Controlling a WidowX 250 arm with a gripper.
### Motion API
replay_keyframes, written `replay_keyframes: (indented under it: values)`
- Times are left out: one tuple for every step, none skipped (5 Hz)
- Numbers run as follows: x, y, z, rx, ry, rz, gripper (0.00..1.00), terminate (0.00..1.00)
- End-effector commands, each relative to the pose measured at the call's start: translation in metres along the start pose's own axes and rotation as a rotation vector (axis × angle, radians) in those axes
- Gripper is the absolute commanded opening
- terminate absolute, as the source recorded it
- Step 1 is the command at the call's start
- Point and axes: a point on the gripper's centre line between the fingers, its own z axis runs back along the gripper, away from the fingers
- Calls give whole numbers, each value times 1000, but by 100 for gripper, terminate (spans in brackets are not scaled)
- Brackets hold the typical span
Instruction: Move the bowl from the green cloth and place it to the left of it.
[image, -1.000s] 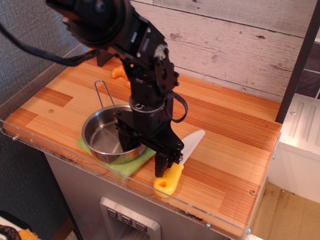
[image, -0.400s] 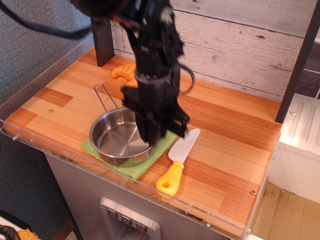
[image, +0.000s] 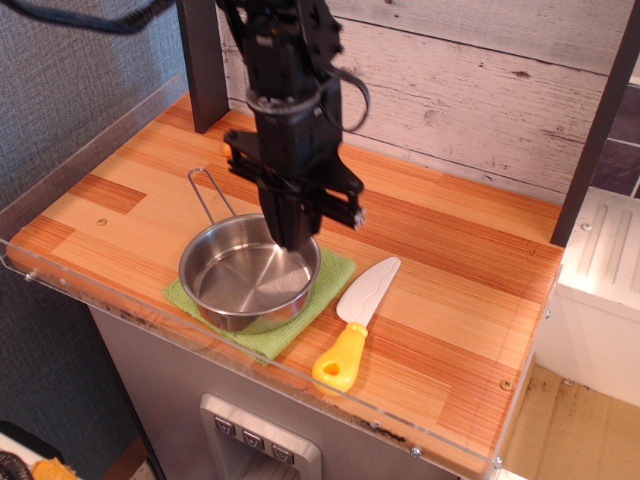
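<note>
The shiny steel bowl (image: 245, 280) sits on the green cloth (image: 335, 272) near the table's front edge. Its wire loop handle (image: 203, 195) points toward the back left. My gripper (image: 293, 240) hangs pointing down just above the bowl's back right rim, not touching it. Its dark fingers stand close together at the middle of the rail and hold nothing. The cloth shows only at the bowl's right and front sides.
A white plastic knife (image: 365, 293) with a yellow handle (image: 340, 362) lies just right of the cloth. A dark post (image: 203, 60) stands at the back left. A clear acrylic lip (image: 150, 322) runs along the front edge. Bare wood (image: 110, 215) lies left of the cloth.
My gripper rose from low at the bowl's right side to above its rim and moved back. The bowl shifted slightly right on the cloth, then stayed put.
</note>
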Motion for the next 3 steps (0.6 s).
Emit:
replay_keyframes:
  values:
    - [2, -4, -1, 10, 1, -34, 100, 0]
    - [-1, -8, -11, 21, 17, -38, 100, 0]
    - [-2, -10, -18, 28, 28, -37, 100, 0]
